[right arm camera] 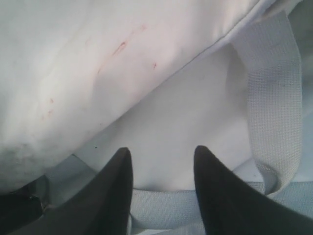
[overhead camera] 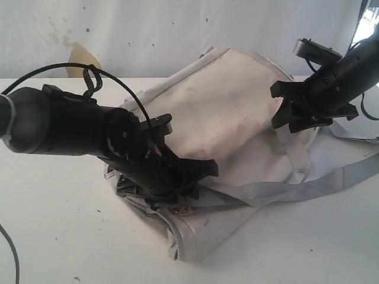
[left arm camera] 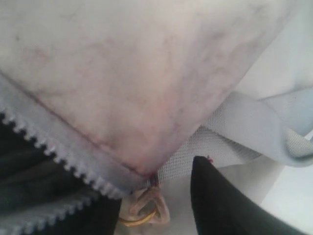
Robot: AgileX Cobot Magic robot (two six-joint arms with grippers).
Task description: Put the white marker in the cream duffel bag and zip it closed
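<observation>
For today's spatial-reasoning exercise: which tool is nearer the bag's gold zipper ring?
Left. The left tool is beside the gold zipper ring; the right tool is at the cream duffel bag's opposite side.

One stained cream fabric duffel bag [overhead camera: 237,106], one white tabletop [overhead camera: 59,231], and two black robot grippers: the left gripper [overhead camera: 180,192] and the right gripper [right arm camera: 161,154].

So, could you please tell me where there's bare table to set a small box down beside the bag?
Bare table lies near-left, between the left arm and the front edge, and near-right, below the grey strap. It is crowded around the cream duffel bag and under the right arm.
</observation>
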